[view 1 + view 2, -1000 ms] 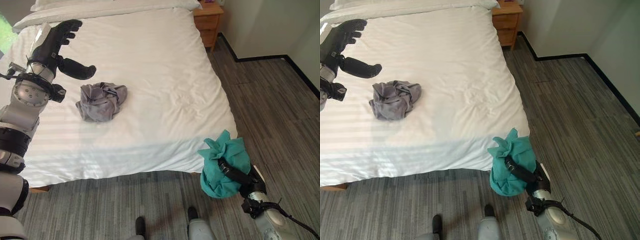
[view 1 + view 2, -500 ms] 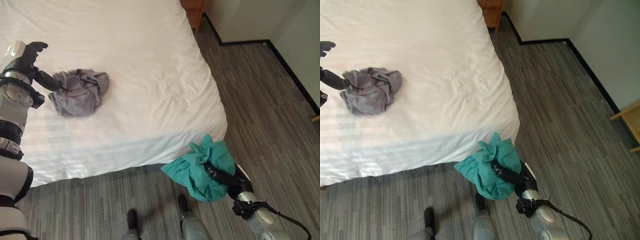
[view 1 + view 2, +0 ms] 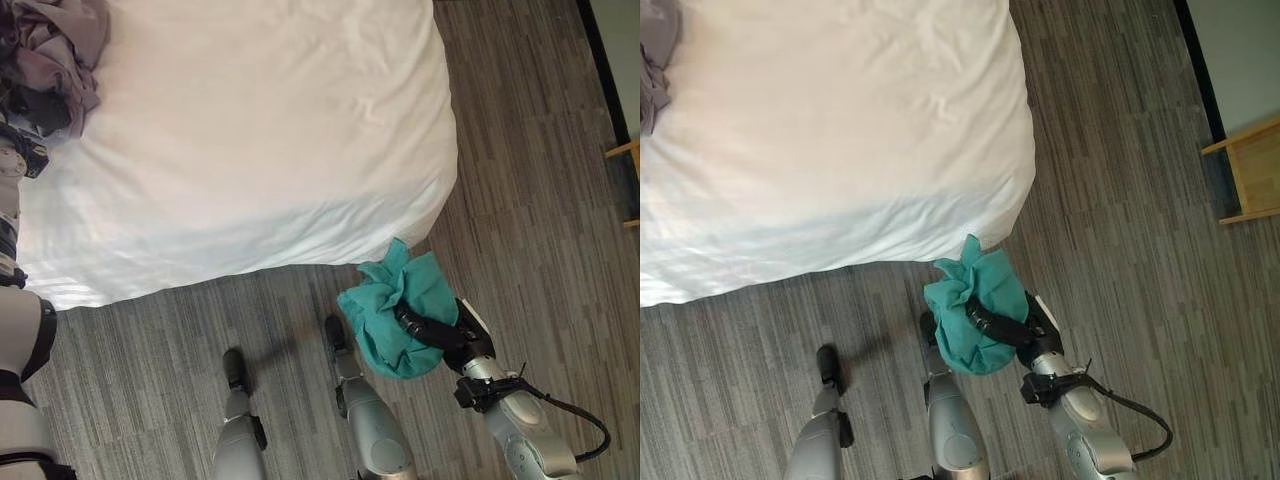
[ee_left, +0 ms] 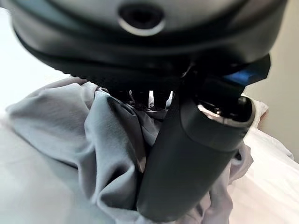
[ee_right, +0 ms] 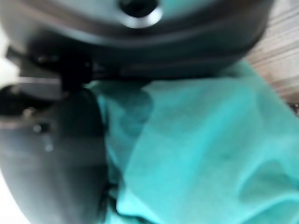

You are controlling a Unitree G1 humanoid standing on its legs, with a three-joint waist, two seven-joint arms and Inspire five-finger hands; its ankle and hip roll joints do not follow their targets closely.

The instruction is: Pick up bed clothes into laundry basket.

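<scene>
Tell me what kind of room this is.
Most likely a bedroom: a bed made up with a white sheet, loose clothes such as the grey garment lying on it, grey wood-look flooring, and part of a small wooden piece of furniture by the wall.

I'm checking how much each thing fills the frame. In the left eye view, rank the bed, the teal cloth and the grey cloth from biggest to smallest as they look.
1. Bed, by far the largest.
2. Teal cloth, bunched in the right hand over the floor.
3. Grey cloth, though the view's edge cuts it off, so its full size is unsure.
</scene>
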